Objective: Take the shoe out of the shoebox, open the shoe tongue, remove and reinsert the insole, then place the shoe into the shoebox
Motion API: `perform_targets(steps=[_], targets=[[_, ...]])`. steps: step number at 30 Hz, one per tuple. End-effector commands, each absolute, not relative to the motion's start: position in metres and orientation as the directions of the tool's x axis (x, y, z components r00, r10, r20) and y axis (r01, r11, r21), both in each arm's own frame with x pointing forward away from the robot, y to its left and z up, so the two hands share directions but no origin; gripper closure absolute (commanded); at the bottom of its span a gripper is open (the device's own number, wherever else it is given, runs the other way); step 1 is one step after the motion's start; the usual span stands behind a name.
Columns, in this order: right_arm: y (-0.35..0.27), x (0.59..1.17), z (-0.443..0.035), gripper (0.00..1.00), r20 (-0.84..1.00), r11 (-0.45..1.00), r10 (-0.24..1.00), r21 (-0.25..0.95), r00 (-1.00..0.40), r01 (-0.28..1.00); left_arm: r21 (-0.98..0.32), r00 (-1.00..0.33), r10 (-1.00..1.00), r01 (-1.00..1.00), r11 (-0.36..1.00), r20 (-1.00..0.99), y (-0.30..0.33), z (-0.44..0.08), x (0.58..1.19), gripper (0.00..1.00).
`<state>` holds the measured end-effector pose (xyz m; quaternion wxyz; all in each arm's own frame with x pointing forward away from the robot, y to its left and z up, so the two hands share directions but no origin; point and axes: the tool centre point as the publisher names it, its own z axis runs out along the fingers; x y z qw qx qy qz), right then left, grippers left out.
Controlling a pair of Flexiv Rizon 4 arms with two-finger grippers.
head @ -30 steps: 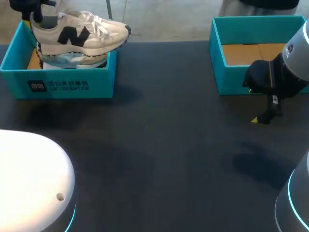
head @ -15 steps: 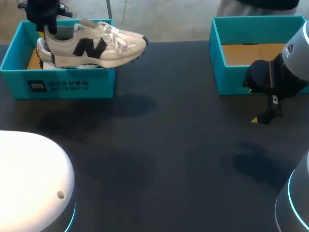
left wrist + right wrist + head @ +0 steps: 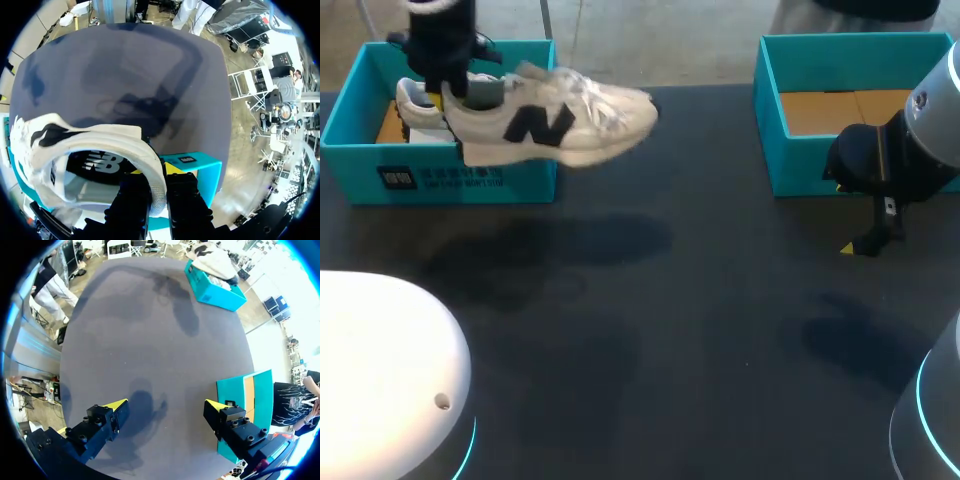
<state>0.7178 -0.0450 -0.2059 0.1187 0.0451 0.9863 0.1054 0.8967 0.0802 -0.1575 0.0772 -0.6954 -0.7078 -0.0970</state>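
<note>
The left arm stands upright at the far left. Its gripper (image 3: 157,182) pinches the heel edge of the white shoe (image 3: 555,125), which hangs in the air half outside the shoebox (image 3: 440,180). The right gripper (image 3: 165,405) hovers over the bench (image 3: 670,350) with its fingers spread wide.

site: robot lab | cue: left arm (image 3: 438,40), right arm (image 3: 920,140), dark table (image 3: 670,330)

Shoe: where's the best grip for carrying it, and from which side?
The heel collar, from above. It is a thin upright rim beside the open mouth, so one finger fits inside and one outside. The left gripper is shut on the shoe there, and it hangs roughly level.
</note>
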Motion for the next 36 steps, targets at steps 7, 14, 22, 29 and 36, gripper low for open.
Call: perform_targets(steps=[7, 14, 22, 29, 36], targets=[[-0.045, 0.718, -0.207, 0.0, -0.226, 0.974, 0.115, 0.217, -0.967, 0.065, 0.041, -0.027, 0.968, 0.999, 0.017, 0.25, 0.058, -0.162, 0.879, 1.0], [-0.045, 0.718, -0.207, 0.0, -0.226, 0.974, 0.115, 0.217, -0.967, 0.065, 0.05, -0.037, 0.966, 0.998, 0.025, 0.255, 0.05, -0.162, 0.878, 1.0], [-0.045, 0.718, -0.207, 0.0, -0.226, 0.974, 0.115, 0.217, -0.967, 0.065, 0.05, -0.037, 0.966, 0.998, 0.025, 0.255, 0.05, -0.162, 0.878, 1.0], [-0.045, 0.718, -0.207, 0.0, -0.226, 0.974, 0.115, 0.217, -0.967, 0.065, 0.05, -0.037, 0.966, 0.998, 0.025, 0.255, 0.05, -0.162, 0.878, 1.0], [-0.045, 0.718, -0.207, 0.0, -0.226, 0.974, 0.115, 0.217, -0.967, 0.065, 0.05, -0.037, 0.966, 0.998, 0.025, 0.255, 0.05, -0.162, 0.878, 1.0]])
